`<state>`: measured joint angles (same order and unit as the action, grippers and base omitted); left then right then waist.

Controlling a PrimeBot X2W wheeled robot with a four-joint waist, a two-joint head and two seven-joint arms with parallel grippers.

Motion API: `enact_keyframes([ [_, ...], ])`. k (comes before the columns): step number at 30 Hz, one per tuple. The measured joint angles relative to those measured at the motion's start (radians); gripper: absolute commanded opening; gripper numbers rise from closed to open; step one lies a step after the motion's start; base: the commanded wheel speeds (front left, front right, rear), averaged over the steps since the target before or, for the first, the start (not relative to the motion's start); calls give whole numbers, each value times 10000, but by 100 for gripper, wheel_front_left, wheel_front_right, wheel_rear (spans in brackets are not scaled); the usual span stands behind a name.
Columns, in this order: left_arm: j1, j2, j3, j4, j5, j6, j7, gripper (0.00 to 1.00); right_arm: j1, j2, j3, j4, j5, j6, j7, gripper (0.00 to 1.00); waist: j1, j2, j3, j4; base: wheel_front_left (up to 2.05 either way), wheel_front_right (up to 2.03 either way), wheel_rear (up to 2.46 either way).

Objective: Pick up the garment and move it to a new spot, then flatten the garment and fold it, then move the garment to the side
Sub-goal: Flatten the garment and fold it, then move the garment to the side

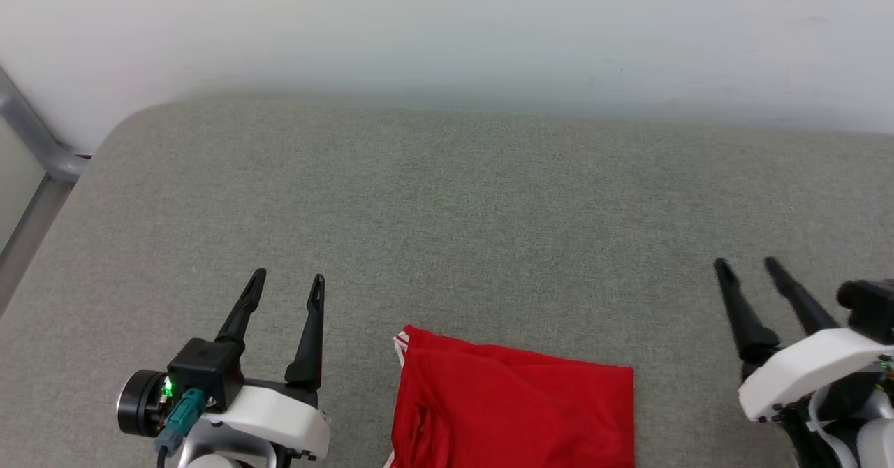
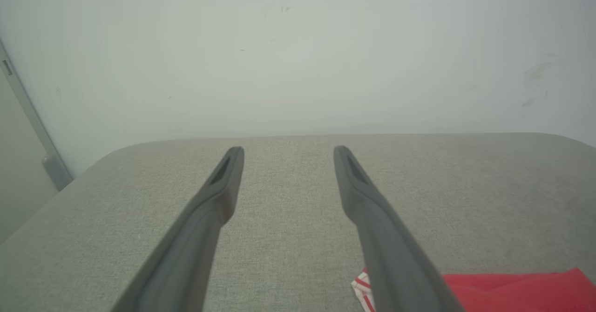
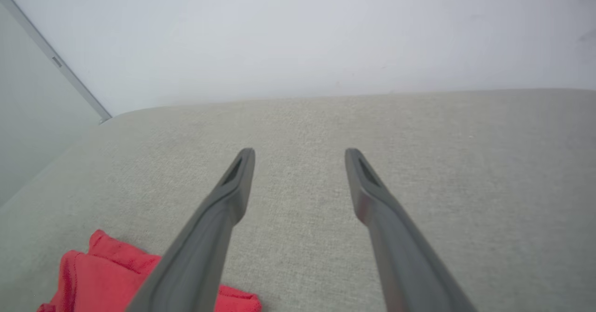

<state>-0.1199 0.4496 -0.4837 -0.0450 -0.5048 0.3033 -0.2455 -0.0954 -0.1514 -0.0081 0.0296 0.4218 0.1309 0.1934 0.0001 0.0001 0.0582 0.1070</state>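
Note:
The garment (image 1: 513, 408) is a red shirt folded into a neat rectangle at the bottom middle of the head view, with a bit of white-and-red striped trim at its top left corner. It lies flat on the grey padded surface (image 1: 454, 223). My left gripper (image 1: 290, 281) hovers to its left, open and empty. To the right of the shirt, my right gripper (image 1: 747, 265) is also open and empty. The left wrist view has the garment (image 2: 512, 291) at its lower right; the right wrist view has the garment (image 3: 107, 274) at its lower left.
A pale wall (image 1: 447, 28) runs along the far edge of the grey surface. A metal frame (image 1: 35, 140) stands beyond the rounded far left corner. Bare grey surface stretches ahead of both grippers.

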Motion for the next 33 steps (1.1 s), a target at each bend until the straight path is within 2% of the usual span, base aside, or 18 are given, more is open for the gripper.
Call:
enact_keyframes([
  [5, 211, 59, 98, -48, -13, 144, -13, 100, 458, 232, -1168, -934, -1582, 0, -1041, 100, 0, 0, -162, -163, 0, 0, 0],
  [13, 759, 169, 194, -132, -117, 330, -42, 100, 1554, 489, -1170, -1875, -2359, 0, -1827, 100, -1, 0, -600, -366, 0, 0, 0],
  [23, 1215, 307, 190, -201, -186, 470, -44, 100, 2666, 867, -1204, -2702, -2646, 0, -1427, 100, -1, 0, -924, -531, 0, 0, 0],
  [33, 1258, 257, 73, -86, -249, 428, -44, 100, 2808, 974, -1189, -3081, -2784, 0, -945, 100, -1, 0, -1000, -560, 0, 0, 0],
])
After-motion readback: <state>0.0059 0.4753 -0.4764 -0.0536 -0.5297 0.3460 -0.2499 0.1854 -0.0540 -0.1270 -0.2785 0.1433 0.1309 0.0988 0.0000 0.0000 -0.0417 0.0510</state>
